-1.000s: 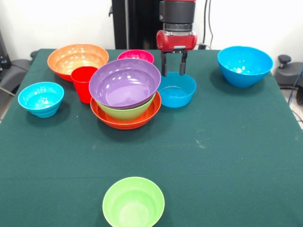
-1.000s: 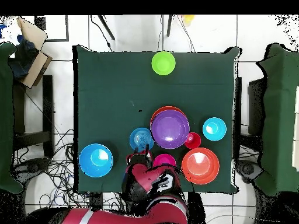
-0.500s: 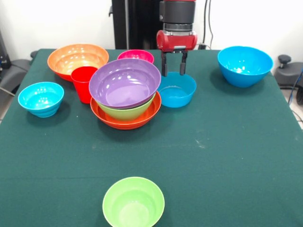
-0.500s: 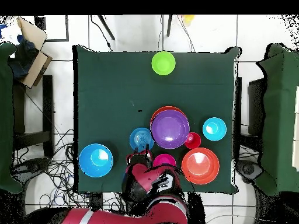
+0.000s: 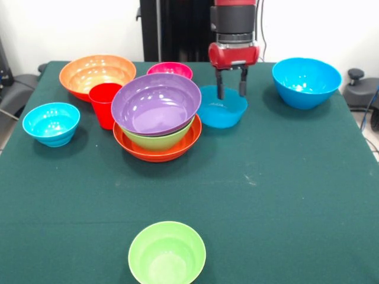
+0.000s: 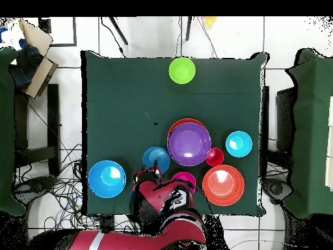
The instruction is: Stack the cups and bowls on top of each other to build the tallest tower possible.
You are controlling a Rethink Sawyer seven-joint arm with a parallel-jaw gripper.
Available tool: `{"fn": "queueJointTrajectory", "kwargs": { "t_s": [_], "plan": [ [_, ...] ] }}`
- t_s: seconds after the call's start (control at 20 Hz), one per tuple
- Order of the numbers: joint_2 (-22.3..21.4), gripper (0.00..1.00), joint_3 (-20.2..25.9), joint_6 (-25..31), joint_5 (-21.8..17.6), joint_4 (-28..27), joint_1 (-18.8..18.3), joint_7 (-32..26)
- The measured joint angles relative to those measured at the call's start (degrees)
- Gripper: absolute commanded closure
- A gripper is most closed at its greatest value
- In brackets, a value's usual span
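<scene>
Tool [image 5: 231, 93] open at blue bowl [image 5: 222, 109] now

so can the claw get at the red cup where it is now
Probably, from above. The red cup stands upright with its mouth open, but the purple bowl and an orange bowl crowd its sides. The claw is open at a blue bowl.

Open green counter [image 5: 278, 195] stretches between the tower [image 5: 157, 121] and the lone green bowl [image 5: 167, 253], an easy lane for any reach. Behind the tower, the red cup [image 5: 105, 104], orange bowl [image 5: 97, 74] and magenta bowl [image 5: 170, 70] crowd close, leaving narrow gaps. The far blue bowl [image 5: 306, 81] stands apart.
</scene>
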Motion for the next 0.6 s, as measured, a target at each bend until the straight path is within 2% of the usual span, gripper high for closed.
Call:
{"fn": "queueJointTrajectory", "kwargs": {
  "t_s": [0.4,0.6],
  "plan": [
    [5.2,0.0,3.1,2.3,-0.1,-3.3,0.6,0.0],
    [5.7,0.0,3.3,2.6,-0.5,-4.0,0.7,0.0]
  ]
}}
